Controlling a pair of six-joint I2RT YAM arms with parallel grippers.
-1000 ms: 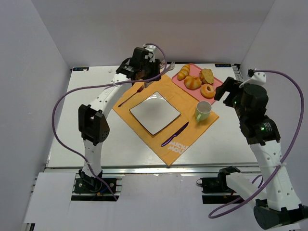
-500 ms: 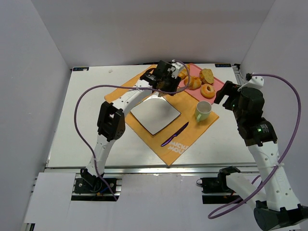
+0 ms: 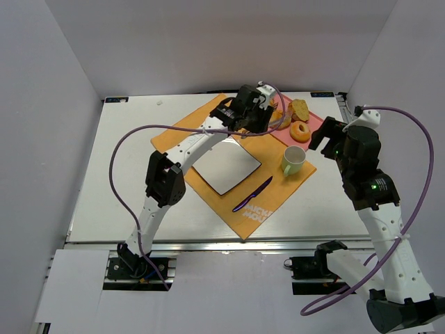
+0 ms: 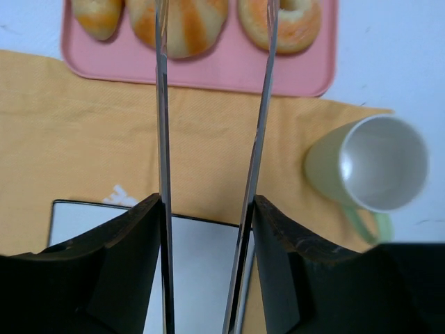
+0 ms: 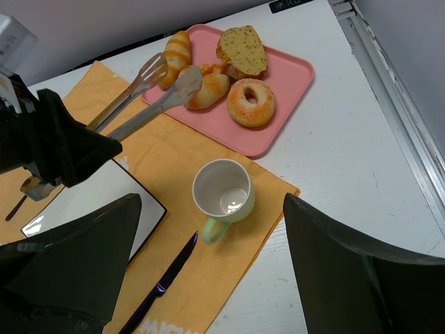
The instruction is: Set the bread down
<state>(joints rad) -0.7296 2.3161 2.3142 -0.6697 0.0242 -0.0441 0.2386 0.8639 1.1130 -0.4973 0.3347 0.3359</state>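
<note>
On the white desk (image 3: pixel 118 160) an orange placemat (image 3: pixel 181 129) lies at an angle. At its middle sits a square white plate (image 3: pixel 226 167) with a dark rim. A purple knife (image 3: pixel 252 194) lies just beside the plate's near right edge. Further right an empty pale green cup (image 3: pixel 293 160) stands upright on the mat's right corner. Behind the cup is a pink tray (image 3: pixel 316 122), its near edge overlapping the mat.

The bread (image 4: pixel 182 28) rests on the tray, between an elongated roll (image 4: pixel 97 17) to its left and a ring doughnut (image 4: pixel 288 24) to its right. A slice of brown loaf (image 5: pixel 240 49) lies behind them.

Your left arm reaches far across the plate toward the tray. Its left gripper (image 4: pixel 207 209) clamps a pair of metal tongs (image 4: pixel 161 104) between its fingers. The tong blades stand apart, and their tips frame the bread on either side. You cannot tell from these views whether the tips touch it.

Your right arm is raised at the desk's right side. Its right gripper (image 5: pixel 212 209) hangs to the right of the cup with its fingers spread wide, holding nothing.
</note>
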